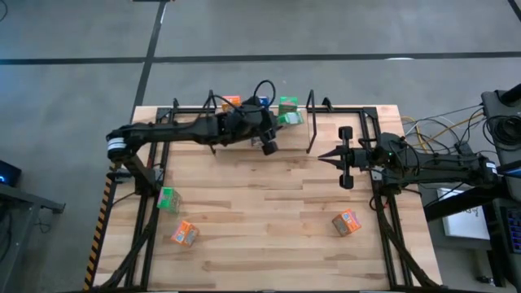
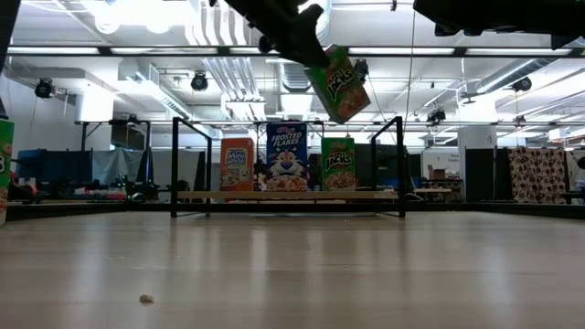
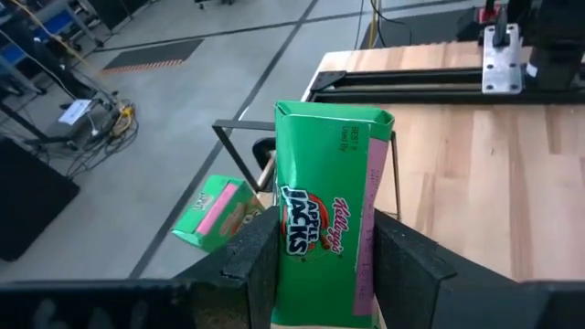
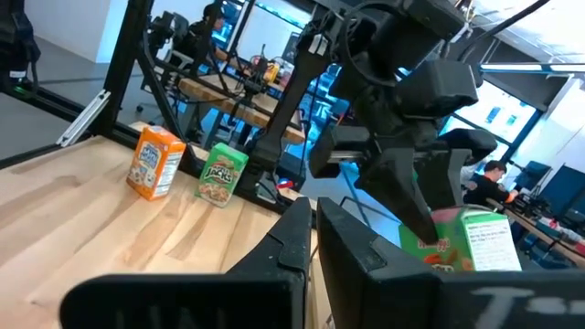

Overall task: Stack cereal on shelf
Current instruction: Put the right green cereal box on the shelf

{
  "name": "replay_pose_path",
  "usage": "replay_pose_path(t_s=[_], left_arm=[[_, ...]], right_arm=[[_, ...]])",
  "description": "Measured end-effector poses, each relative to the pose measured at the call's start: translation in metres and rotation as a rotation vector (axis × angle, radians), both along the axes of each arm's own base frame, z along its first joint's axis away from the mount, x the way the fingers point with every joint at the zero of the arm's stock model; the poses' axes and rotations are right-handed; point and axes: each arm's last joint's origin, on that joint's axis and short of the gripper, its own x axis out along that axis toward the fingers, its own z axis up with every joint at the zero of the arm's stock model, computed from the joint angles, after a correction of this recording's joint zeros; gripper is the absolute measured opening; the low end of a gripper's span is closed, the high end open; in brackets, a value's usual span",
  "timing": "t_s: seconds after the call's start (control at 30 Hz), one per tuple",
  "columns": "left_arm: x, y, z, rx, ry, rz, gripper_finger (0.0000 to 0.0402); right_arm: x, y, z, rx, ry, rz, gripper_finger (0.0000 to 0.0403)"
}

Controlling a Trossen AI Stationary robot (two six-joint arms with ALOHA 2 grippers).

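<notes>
My left gripper [image 1: 273,134] reaches over the black rod shelf [image 1: 310,122] at the table's far edge and is shut on a green cereal box [image 2: 338,84]. An orange box [image 2: 237,164], a blue box [image 2: 287,157] and a green box [image 2: 337,164] stand upright on their bases in a row on the shelf [image 2: 400,164]. The held box is above the shelf's green box. My right gripper [image 1: 332,156] is shut and empty over the table's right part, pointing left. My left gripper pinches the green box between its two fingers [image 3: 256,251], one on each side [image 3: 364,260] near one end of the box. The fingers come slanting down from the table's left. The box hangs tilted below the gripper, clear of the shelf and the boxes on it.
Loose boxes lie on the table: a green one [image 1: 168,198] and an orange one [image 1: 184,234] at the near left, and an orange one [image 1: 347,222] at the near right. Black frame rails [image 1: 383,203] run along the table's sides.
</notes>
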Motion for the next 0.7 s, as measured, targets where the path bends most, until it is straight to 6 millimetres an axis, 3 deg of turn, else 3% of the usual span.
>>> replay_pose_path(t_s=[0.7], left_arm=[[0.034, 0.008, -0.053, -0.04, 0.123, 0.025, 0.013]], right_arm=[[0.0, 0.0, 0.0, 0.008, 0.005, -0.001, 0.0013]])
